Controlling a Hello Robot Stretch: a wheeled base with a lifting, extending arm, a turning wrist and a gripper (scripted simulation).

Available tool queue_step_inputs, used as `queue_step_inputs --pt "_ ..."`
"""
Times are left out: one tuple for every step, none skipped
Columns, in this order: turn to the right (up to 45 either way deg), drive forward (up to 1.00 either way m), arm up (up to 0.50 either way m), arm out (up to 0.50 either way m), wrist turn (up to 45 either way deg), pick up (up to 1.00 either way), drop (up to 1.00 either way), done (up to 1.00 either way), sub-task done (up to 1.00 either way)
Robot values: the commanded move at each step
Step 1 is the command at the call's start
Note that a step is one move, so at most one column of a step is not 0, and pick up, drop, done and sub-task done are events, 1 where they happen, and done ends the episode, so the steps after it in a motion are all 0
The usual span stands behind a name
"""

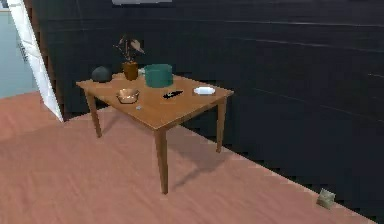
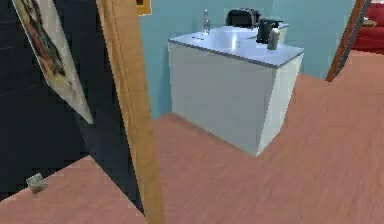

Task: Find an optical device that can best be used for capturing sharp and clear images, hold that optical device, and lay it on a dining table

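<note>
No sure camera yet: dark boxy shapes [image 2: 266,30] atop the white worktop [image 2: 225,85] are too small to name. Pincer's state: cannot tell. Risk: grabbing the wrong blob, or clipping the wooden door frame [image 2: 130,110] driving over there.

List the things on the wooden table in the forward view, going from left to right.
dark round object → potted plant → copper bowl → green pot → small black object → white dish
</note>
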Motion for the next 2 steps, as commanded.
queue_step_inputs --pt "45.0 0.00 0.00 0.00 0.0 0.00 0.00 0.00 0.00" --pt "45.0 0.00 0.00 0.00 0.0 0.00 0.00 0.00 0.00"
